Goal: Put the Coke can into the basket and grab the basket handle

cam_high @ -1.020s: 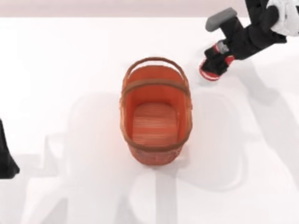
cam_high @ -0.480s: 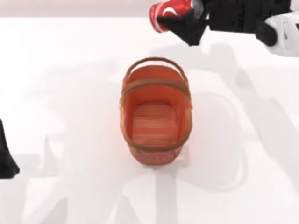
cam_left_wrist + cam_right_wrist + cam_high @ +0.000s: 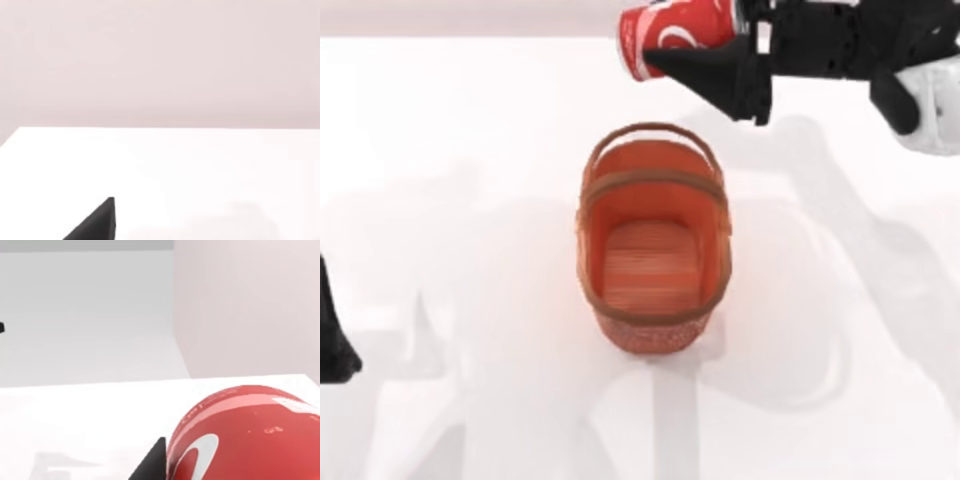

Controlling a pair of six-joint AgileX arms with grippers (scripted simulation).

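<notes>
The Coke can (image 3: 670,35), red with white script, hangs on its side high above the table's far edge, beyond the basket and slightly right of its middle. My right gripper (image 3: 698,48) is shut on it, one dark finger (image 3: 715,68) lying along the can's side. In the right wrist view the can (image 3: 250,435) fills the near corner beside a black fingertip (image 3: 150,465). The orange woven basket (image 3: 588,250) stands at the table's middle, and nothing lies on its slatted floor. The basket handle (image 3: 655,180) arches across it from rim to rim. My left arm (image 3: 334,340) is parked at the left edge.
The white table (image 3: 470,150) spreads around the basket on all sides. A pale wall runs along the far edge (image 3: 470,18). The left wrist view shows only bare table (image 3: 200,165) and wall.
My right gripper has lifted the can off the table at the back right and carried it left and upward. The can has turned from upright to lying sideways. The basket and left arm have not moved.
</notes>
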